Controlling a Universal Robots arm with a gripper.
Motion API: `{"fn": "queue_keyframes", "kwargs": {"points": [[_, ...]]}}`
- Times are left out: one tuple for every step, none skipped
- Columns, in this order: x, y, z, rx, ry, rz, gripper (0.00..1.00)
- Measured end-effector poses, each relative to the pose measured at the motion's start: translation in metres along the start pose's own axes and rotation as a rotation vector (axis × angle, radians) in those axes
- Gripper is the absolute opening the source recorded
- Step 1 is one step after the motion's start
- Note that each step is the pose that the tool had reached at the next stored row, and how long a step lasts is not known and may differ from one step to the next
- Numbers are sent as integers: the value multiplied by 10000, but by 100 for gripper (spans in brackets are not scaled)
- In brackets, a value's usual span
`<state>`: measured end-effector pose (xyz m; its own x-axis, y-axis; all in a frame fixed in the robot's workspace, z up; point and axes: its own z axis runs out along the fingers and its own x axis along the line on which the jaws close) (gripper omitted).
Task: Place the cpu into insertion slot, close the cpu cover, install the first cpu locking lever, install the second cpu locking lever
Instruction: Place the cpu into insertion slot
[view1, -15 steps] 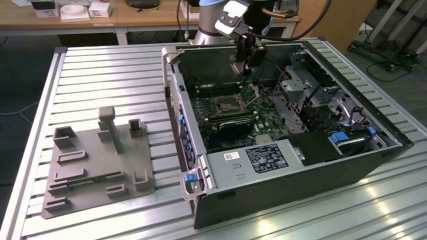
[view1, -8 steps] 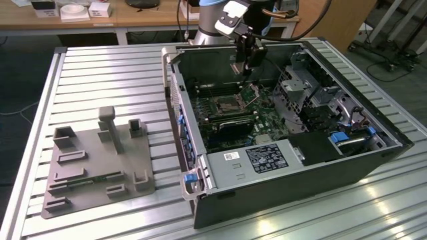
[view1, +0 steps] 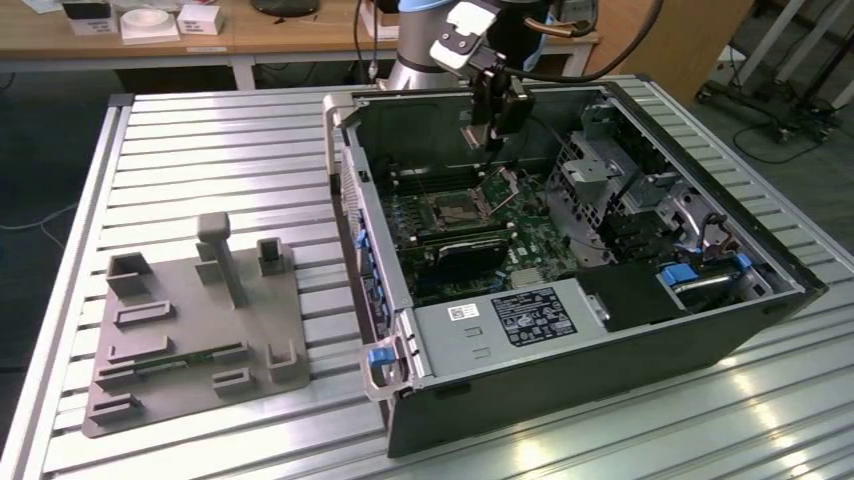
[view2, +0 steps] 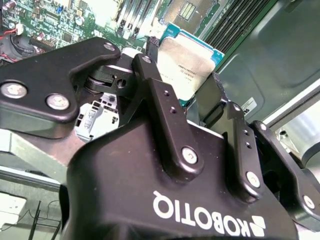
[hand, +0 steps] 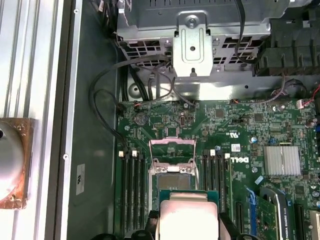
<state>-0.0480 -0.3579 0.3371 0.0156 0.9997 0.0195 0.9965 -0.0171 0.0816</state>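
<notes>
Pincer (view2: 184, 70) clamped on one cpu (view2: 189, 55), near one open insertion slot (hand: 174, 181) with one raised cpu cover (hand: 172, 142).

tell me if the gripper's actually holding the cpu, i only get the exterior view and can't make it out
Observer: Yes. In both wrist views the cpu is clamped between the fingers of the gripper, silvery top showing.
Operator: is the socket open for it
Observer: In the first wrist view the cpu cover stands lifted off the insertion slot, and the slot looks empty.
Operator: chip seated or not
Observer: Not seated. In the first wrist view the cpu hangs in the fingers short of the slot, with the black memory slots running along either side.
</notes>
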Motion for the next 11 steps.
{"fn": "queue_keyframes", "kwargs": {"points": [[1, 2, 2, 35, 2, 1, 54], [2, 5, 2, 80, -2, 2, 54], [5, 8, 5, 136, -3, 3, 54], [7, 14, 12, 203, -2, 5, 54], [8, 19, 22, 251, 1, 5, 54], [10, 20, 31, 264, 1, 5, 54], [12, 22, 41, 273, 1, 6, 54], [14, 22, 53, 279, 7, 0, 54], [15, 21, 65, 282, 17, -15, 54], [17, 20, 77, 286, 24, -39, 54], [18, 20, 88, 293, 28, -65, 54]]}}
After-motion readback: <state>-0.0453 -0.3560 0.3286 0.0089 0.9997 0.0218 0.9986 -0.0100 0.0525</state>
